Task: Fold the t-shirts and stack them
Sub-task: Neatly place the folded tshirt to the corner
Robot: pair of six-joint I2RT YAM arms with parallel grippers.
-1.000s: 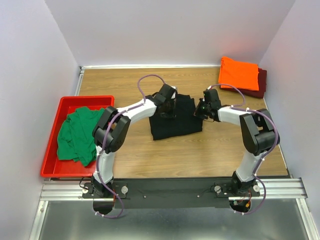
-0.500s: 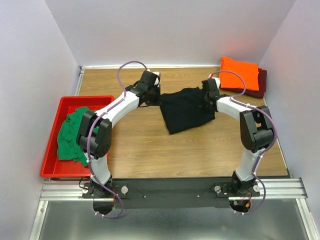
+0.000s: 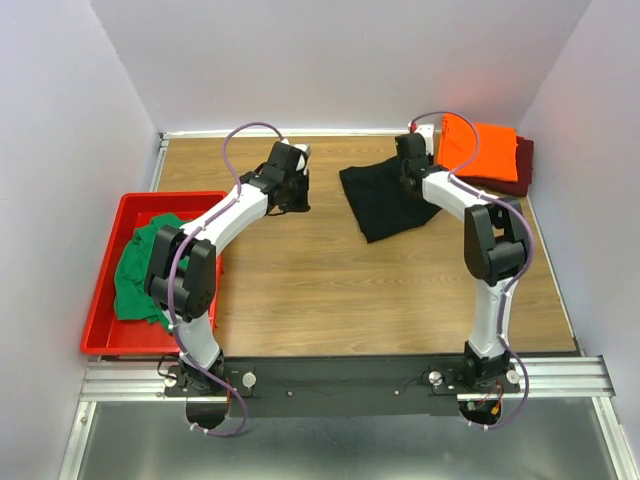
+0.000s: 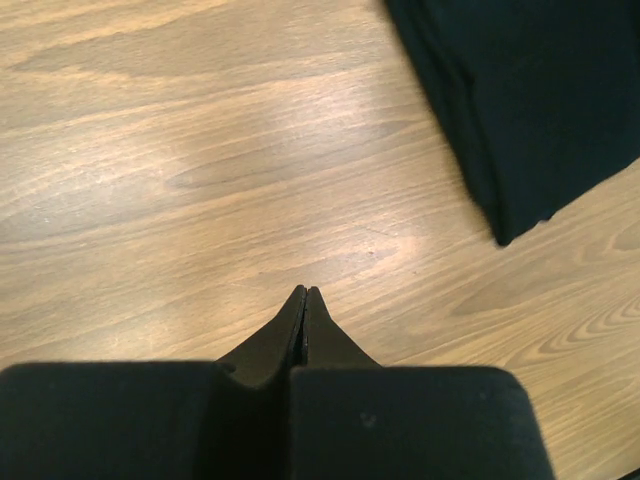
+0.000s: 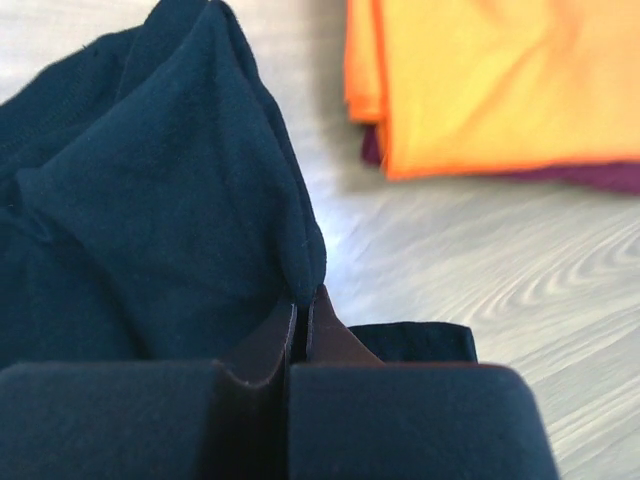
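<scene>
**Overhead view with both wrist views.** We read the table (image 3: 350, 290) as a clock face, with 12 o'clock at the far wall.

The black t-shirt (image 3: 385, 200) lies at about 1 o'clock. It is folded but rumpled, and mostly flat on the wood. Its far corner is drawn up into a ridge.

The right tool (image 3: 408, 172) is clenched on that corner. In the right wrist view we see a fold of black cloth pinched between its closed jaws.

At 2 o'clock, in the far right corner, the orange t-shirt (image 3: 485, 147) rests folded on top of the folded maroon t-shirt (image 3: 522, 165). The maroon edge shows past it on the right and near sides. A strip of bare wood separates the black t-shirt from this stack.

The left tool (image 3: 296, 198) stands at about 11 o'clock, clenched on nothing, with its tips together over bare wood. They do not touch the surface. The black t-shirt's nearest edge lies toward its 3 o'clock, apart from it.

At 9 o'clock, the red tray (image 3: 175, 197) sits at the table's left edge. It holds the green t-shirt (image 3: 145, 265), crumpled in an unfolded heap.
</scene>
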